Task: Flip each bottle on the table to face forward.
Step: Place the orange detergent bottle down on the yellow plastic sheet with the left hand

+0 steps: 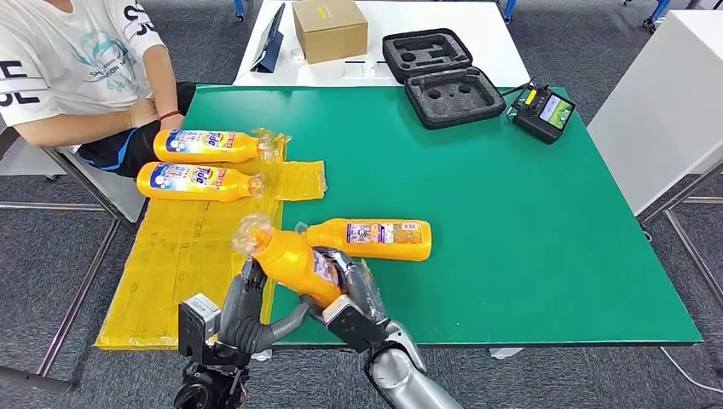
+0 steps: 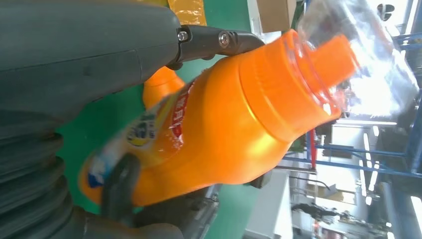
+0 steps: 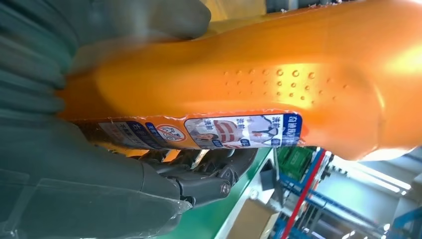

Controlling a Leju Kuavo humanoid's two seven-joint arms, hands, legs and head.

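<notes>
An orange bottle (image 1: 290,260) with a clear cap is lifted off the green table (image 1: 529,221) near its front left corner, tilted with its cap up and to the left. My left hand (image 1: 243,307) grips it from the left, and my right hand (image 1: 349,294) holds its lower body. The same bottle (image 2: 224,119) shows close in the left wrist view with its label partly seen, and the bottle (image 3: 259,84) in the right wrist view shows its side label. Another orange bottle (image 1: 371,239) lies on the table just behind. Two Tide bottles (image 1: 200,146) (image 1: 196,181) lie front-up on the yellow sheet.
A yellow plastic sheet (image 1: 179,256) covers the table's left edge. A person (image 1: 77,68) sits at the far left corner. A black foam case (image 1: 443,77), a controller (image 1: 544,111) and a cardboard box (image 1: 330,28) are at the back.
</notes>
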